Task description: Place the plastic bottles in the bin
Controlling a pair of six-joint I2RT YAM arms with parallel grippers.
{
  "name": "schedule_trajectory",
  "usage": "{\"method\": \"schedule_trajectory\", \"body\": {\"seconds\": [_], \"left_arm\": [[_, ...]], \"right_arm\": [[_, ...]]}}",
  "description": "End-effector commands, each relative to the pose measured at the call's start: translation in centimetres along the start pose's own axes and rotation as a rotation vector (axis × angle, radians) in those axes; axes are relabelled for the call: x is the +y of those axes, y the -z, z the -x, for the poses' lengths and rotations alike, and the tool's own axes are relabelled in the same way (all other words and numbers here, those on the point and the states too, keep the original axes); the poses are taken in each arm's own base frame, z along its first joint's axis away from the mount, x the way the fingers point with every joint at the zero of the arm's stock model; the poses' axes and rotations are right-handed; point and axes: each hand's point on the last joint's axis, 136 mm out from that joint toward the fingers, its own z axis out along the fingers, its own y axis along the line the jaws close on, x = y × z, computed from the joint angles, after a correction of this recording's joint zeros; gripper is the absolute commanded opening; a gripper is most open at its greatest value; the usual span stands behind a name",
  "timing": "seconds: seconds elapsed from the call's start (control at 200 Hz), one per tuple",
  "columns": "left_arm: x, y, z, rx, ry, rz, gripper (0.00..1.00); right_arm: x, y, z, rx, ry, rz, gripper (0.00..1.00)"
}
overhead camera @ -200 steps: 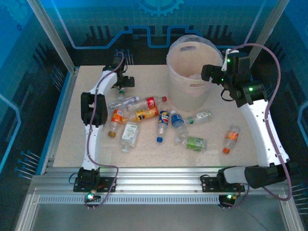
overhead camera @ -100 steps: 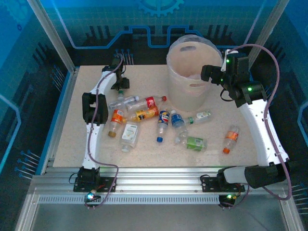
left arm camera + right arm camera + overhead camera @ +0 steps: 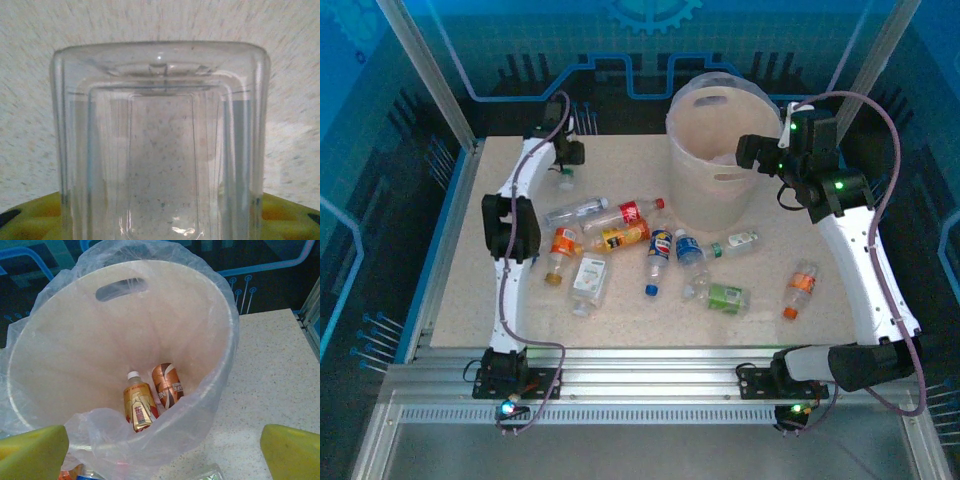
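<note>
Overhead, the left gripper (image 3: 565, 168) is clamped on a clear bottle (image 3: 160, 140). From the left wrist, this bottle looks square-shouldered and colourless, with ribbed panels. It stands out straight ahead between the yellow-green fingers (image 3: 30, 220), and the speckled beige table (image 3: 620, 325) shows beyond it.

The right gripper (image 3: 752, 150) hovers at the rim of the bin (image 3: 75, 350), its fingers (image 3: 32, 452) spread wide apart with nothing between them. The bin is a large round off-white bucket with a cut-out handle slot and a crinkled clear liner (image 3: 100, 440) folded over its edge. Directly below this gripper, two bottles lie side by side on the bin's floor: a white-capped bottle (image 3: 138, 407) with a gold and red label, and a copper-brown bottle (image 3: 167, 384).

The other plastic bottles (image 3: 660, 248) lie scattered on their sides on the table between the two grippers and closer to the arm bases. They are mostly clear, with red, orange, blue and green labels.
</note>
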Motion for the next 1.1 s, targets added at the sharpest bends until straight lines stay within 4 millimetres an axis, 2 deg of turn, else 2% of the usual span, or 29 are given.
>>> {"method": "schedule_trajectory", "body": {"seconds": [0.0,0.235,0.435,0.575,0.835,0.971,1.096], "left_arm": [[-0.3,9.6,7.3,-0.238,0.031,-0.068,0.49],[-3.5,17.8,9.1,-0.373,0.035,-0.237,0.49],[-7.9,25.3,8.3,-0.536,-0.069,-0.395,0.49],[-11.0,30.3,5.9,-0.686,-0.203,-0.483,0.46],[-16.4,37.7,-1.0,-0.958,-0.48,-0.678,0.46],[-18.2,39.7,-3.8,-1.016,-0.563,-0.77,0.46],[-19.9,40.3,-5.7,-1.016,-0.63,-0.832,0.46]], "right_arm": [[0.9,-0.1,0.4,-0.013,-0.011,0.04,1.0],[2.0,0.6,0.5,-0.015,-0.015,0.107,1.0],[3.7,1.5,0.4,-0.007,-0.038,0.216,1.0],[5.8,2.4,0.1,0.031,-0.045,0.341,1.0],[10.4,4.2,-0.5,0.123,-0.054,0.614,1.0],[12.9,5.1,-1.0,0.18,-0.032,0.745,1.0],[15.2,5.4,-2.0,0.233,0.008,0.809,1.0]]}}
